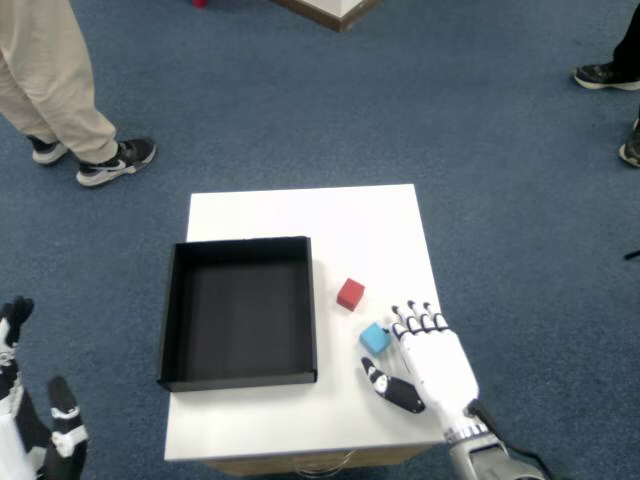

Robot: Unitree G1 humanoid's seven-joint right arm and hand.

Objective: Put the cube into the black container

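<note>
A small blue cube lies on the white table, right of the black container. A red cube sits a little farther back. My right hand rests at the table's near right, fingers spread. Its fingertips touch the blue cube's right side and the thumb lies just in front of it. Nothing is clasped. The black container is an empty square tray, open at the top.
My left hand hangs off the table at the bottom left. A person's legs and shoes stand on the blue carpet at the far left. More shoes are at the far right.
</note>
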